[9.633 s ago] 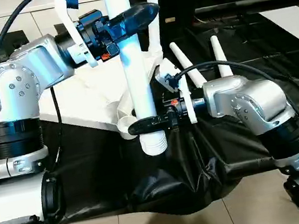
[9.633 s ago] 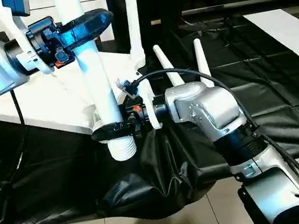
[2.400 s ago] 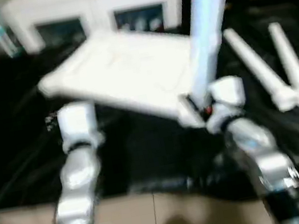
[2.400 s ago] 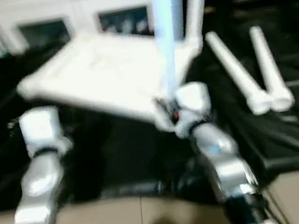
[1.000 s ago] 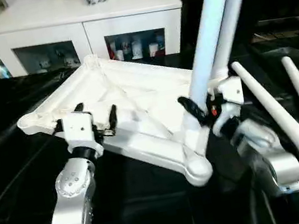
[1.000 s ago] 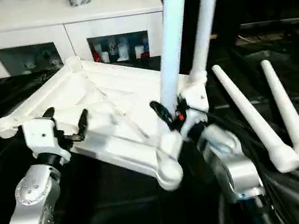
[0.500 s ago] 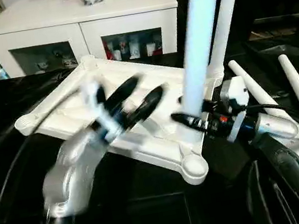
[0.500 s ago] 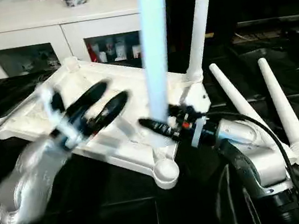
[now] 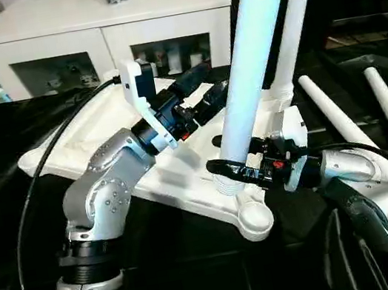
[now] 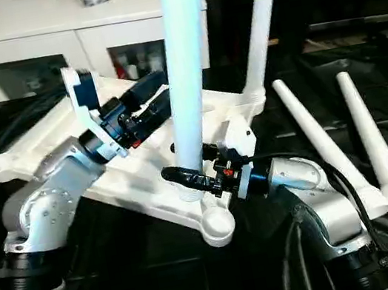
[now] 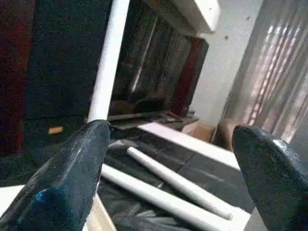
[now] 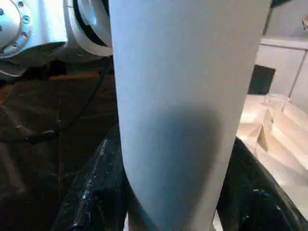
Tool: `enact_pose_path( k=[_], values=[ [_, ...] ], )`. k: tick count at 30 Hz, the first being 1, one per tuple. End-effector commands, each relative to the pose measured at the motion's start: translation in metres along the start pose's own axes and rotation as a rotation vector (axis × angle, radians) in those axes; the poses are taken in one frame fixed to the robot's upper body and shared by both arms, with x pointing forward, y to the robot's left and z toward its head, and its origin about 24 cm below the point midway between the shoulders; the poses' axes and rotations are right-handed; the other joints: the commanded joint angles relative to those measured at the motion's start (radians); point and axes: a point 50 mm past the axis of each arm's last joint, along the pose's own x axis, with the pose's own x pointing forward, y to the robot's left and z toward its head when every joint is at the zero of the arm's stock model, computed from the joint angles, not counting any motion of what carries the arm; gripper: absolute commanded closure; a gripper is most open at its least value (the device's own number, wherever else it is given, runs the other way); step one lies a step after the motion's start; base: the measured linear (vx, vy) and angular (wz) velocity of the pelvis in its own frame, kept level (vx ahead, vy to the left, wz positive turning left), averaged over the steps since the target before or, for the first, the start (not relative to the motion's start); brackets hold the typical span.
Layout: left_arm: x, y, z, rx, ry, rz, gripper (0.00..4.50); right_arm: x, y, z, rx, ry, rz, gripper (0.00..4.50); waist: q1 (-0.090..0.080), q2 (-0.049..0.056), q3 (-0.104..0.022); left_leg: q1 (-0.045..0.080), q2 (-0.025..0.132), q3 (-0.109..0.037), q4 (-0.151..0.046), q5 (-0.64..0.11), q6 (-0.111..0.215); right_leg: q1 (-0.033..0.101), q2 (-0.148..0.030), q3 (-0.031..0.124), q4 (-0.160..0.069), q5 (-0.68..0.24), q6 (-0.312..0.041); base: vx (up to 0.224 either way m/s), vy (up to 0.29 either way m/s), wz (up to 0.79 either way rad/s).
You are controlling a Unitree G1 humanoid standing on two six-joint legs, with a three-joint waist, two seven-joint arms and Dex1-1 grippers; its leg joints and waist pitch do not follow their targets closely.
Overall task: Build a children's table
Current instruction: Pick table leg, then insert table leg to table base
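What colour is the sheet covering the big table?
Black sheet, glossy and wrinkled; clearest in the left eye view.

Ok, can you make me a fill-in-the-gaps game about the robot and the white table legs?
1. The right gripper is shut on a leg that stands ____.
2. The left gripper has its fingers ____.
3. The number of loose legs lying on the black sheet is ____.

Missing words: upright; open; two
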Motion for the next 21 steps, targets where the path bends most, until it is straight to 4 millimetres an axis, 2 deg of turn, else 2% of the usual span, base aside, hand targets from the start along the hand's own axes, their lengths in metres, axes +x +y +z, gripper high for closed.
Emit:
enact_pose_path(
  k=[1,2,5,7,9,11,13,15,17,18,19,20,21],
  values=[
    [-0.006,0.008,-0.003,0.022,0.023,0.054,0.00,-0.002,-0.003,0.003,-0.003,-0.011,-0.036,2.65,-0.001,-0.003,-0.061,0.017,0.052,-0.014,-0.087,-0.214,0.032,0.041,-0.050,0.026,-0.073,-0.077,-0.244,0.000,0.000,0.00],
    [-0.014,0.019,-0.004,0.056,0.029,0.132,0.00,-0.002,-0.005,0.006,0.010,-0.031,-0.063,2.65,-0.001,0.001,-0.062,0.017,0.051,-0.015,-0.086,-0.211,0.028,0.040,-0.052,0.026,-0.073,-0.075,-0.240,0.000,0.000,0.00],
    [-0.038,0.038,-0.002,0.118,0.014,0.224,0.00,-0.003,-0.011,0.016,0.066,-0.131,-0.145,2.65,-0.007,-0.003,-0.061,0.013,0.048,-0.017,-0.089,-0.205,0.027,0.042,-0.052,0.026,-0.075,-0.079,-0.222,0.000,0.000,0.00],
    [-0.043,0.040,0.000,0.092,-0.008,0.203,0.00,-0.004,-0.012,0.024,0.114,-0.207,-0.150,2.65,-0.010,0.003,-0.065,0.016,0.050,-0.016,-0.089,-0.191,0.027,0.039,-0.052,0.025,-0.072,-0.060,-0.224,0.000,0.000,0.00],
    [-0.050,0.047,-0.003,0.082,0.014,0.173,0.00,-0.007,-0.014,0.035,0.155,-0.291,-0.149,2.65,-0.005,0.006,-0.066,0.022,0.051,-0.015,-0.088,-0.183,0.034,0.034,-0.050,0.025,-0.070,-0.033,-0.241,0.000,0.000,0.00],
    [-0.055,0.051,-0.008,0.127,0.078,0.138,0.00,-0.009,-0.017,0.036,0.158,-0.301,-0.167,2.65,0.000,0.008,-0.066,0.024,0.050,-0.014,-0.090,-0.190,0.037,0.029,-0.048,0.024,-0.070,-0.042,-0.236,0.000,0.000,0.00],
    [-0.058,0.053,-0.016,0.221,0.175,0.073,0.00,-0.012,-0.022,0.032,0.128,-0.256,-0.201,2.65,0.002,0.009,-0.064,0.024,0.052,-0.016,-0.094,-0.199,0.029,0.029,-0.048,0.025,-0.076,-0.055,-0.217,0.000,0.000,0.00],
    [-0.062,0.050,-0.037,0.382,0.427,-0.091,0.00,-0.015,-0.026,0.023,0.087,-0.149,-0.213,2.65,0.005,0.012,-0.065,0.025,0.054,-0.017,-0.098,-0.207,0.007,0.029,-0.052,0.028,-0.075,-0.062,-0.186,0.000,0.000,0.00],
    [-0.069,0.043,-0.056,0.419,0.623,-0.287,0.00,-0.018,-0.023,0.015,0.059,-0.040,-0.171,2.65,0.004,0.016,-0.064,0.026,0.055,-0.017,-0.101,-0.209,-0.011,0.030,-0.054,0.028,-0.074,-0.051,-0.179,0.000,0.000,0.00],
    [-0.071,0.039,-0.061,0.419,0.672,-0.355,0.00,-0.019,-0.021,0.012,0.045,0.000,-0.152,2.65,0.004,0.022,-0.066,0.026,0.055,-0.015,-0.099,-0.210,-0.023,0.032,-0.056,0.028,-0.068,-0.023,-0.192,0.000,0.000,0.00],
    [-0.072,0.038,-0.064,0.426,0.700,-0.387,0.00,-0.020,-0.020,0.011,0.045,0.015,-0.144,2.65,0.004,0.018,-0.066,0.026,0.056,-0.014,-0.099,-0.205,-0.023,0.033,-0.056,0.028,-0.069,-0.007,-0.199,0.000,0.000,0.00],
    [-0.074,0.036,-0.066,0.431,0.727,-0.416,0.00,-0.021,-0.019,0.010,0.047,0.026,-0.136,2.65,0.004,0.030,-0.067,0.025,0.055,-0.014,-0.096,-0.202,-0.021,0.035,-0.059,0.027,-0.065,0.022,-0.217,0.000,0.000,0.00],
    [-0.075,0.037,-0.070,0.452,0.763,-0.448,0.00,-0.022,-0.018,0.009,0.042,0.043,-0.127,2.65,0.000,0.024,-0.067,0.022,0.054,-0.013,-0.094,-0.197,-0.014,0.039,-0.059,0.027,-0.065,0.042,-0.233,0.000,0.000,0.00]
  ],
)
